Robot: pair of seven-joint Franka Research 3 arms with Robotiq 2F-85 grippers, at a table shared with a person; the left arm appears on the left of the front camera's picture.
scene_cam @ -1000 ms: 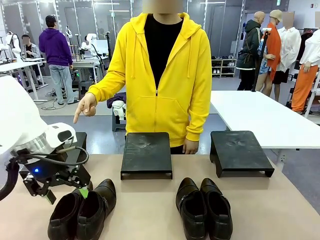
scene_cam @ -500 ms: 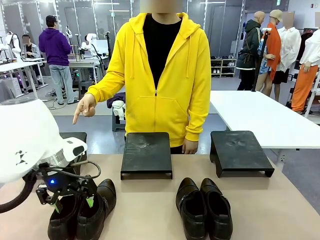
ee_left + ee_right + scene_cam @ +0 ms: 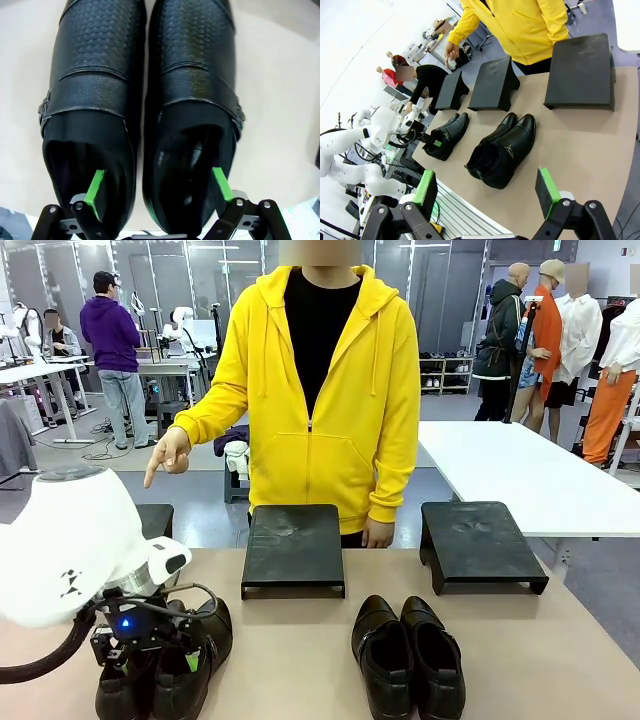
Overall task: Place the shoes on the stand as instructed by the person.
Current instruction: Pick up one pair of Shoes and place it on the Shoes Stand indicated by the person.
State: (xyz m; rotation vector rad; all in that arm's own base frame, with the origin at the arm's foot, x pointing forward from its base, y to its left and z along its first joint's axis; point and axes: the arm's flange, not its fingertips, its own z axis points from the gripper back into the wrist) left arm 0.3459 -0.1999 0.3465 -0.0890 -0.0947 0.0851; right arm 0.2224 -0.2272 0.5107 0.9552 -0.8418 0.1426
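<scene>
The left tool [image 3: 158, 186] is down over the strapped shoes [image 3: 190, 65], which lie side by side, touching, at the near left of the table [image 3: 300, 660]. Its jaws are spread wide and grip nothing yet. One green pad [image 3: 95, 187] sits inside the opening of one shoe, and the other pad is in the opening of its neighbour, near the outer wall. The person's hand [image 3: 170, 453] points downward on the robot's left, apparently toward the leftmost stand [image 3: 157, 519], which shows partly behind the arm.

The step in hand looks to be grasping this pair. To do it well, the jaws should close slowly so that the two inner walls of the shoes are pressed together evenly between the pads. The pads need to reach deep enough that the leather does not slip out when lifted. A straight, level lift would keep the toes from dragging, and the heavier toe ends may tip forward.

The right tool [image 3: 487, 190] hangs open and empty above the table's near edge. The glossy black shoes [image 3: 502, 150] rest untouched on the table beyond it.
</scene>
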